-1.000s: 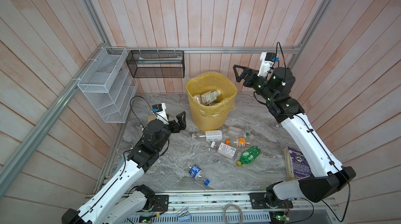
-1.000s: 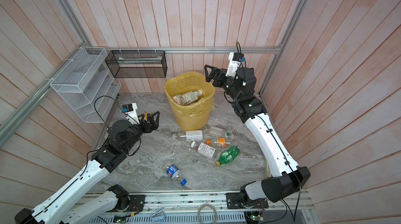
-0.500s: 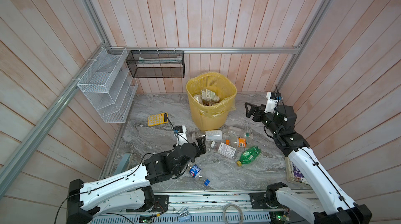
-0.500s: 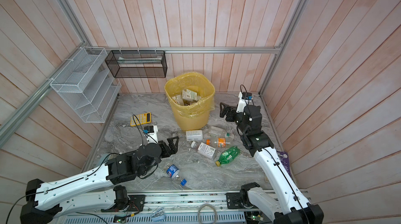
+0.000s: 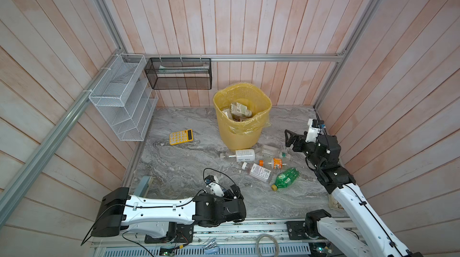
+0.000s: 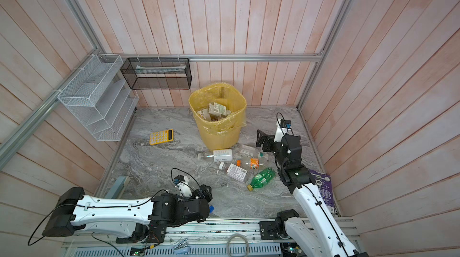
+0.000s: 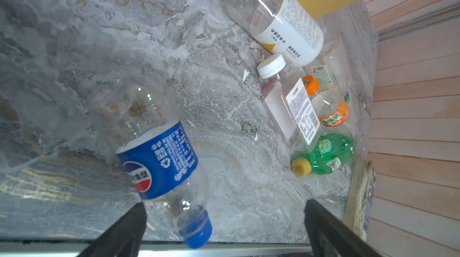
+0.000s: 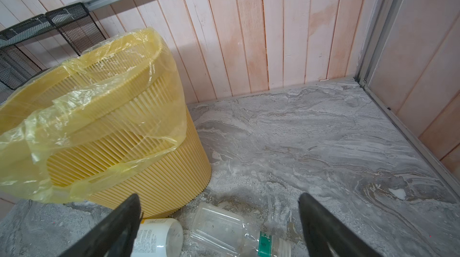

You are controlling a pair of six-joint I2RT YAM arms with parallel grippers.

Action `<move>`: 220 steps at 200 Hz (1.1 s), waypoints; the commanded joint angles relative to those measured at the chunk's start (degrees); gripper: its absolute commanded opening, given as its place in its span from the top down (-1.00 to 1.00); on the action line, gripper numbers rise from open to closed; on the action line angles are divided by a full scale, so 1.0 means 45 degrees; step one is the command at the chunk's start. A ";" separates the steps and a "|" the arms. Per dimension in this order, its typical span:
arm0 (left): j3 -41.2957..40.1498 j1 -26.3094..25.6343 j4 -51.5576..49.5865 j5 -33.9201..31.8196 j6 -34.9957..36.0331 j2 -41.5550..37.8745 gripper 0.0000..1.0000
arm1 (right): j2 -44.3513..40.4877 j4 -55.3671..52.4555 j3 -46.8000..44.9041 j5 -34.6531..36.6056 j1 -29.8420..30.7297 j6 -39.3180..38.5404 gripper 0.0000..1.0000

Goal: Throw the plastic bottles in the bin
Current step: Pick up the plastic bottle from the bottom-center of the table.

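Jaws apart both sides: left end effector (image 7: 224, 203) hovers by the blue-label bottle (image 7: 159, 158), right end effector (image 8: 219, 197) hangs empty above a clear bottle (image 8: 224, 226) beside the bin (image 8: 139, 168).

Left gripper (image 7: 224, 207) sits low, with a bottle (image 7: 161, 153) lying just ahead, its cap end close by one finger. Farther ahead, five bottles (image 5: 258, 172) huddle at the foot of the bin (image 5: 242, 141). Right gripper (image 5: 288, 138) hangs beside the bin, over that huddle's far side.

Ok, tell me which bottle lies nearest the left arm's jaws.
The blue-labelled Pepsi bottle, blue-capped, lying alone; the other loose bottles cluster beside the yellow bin.
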 commanded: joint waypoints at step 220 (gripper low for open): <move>-0.4470 0.5713 0.8441 0.4825 0.6617 0.0388 -0.08 | 0.0400 0.0440 -0.0119 0.0297 -0.0167 0.0950 -0.98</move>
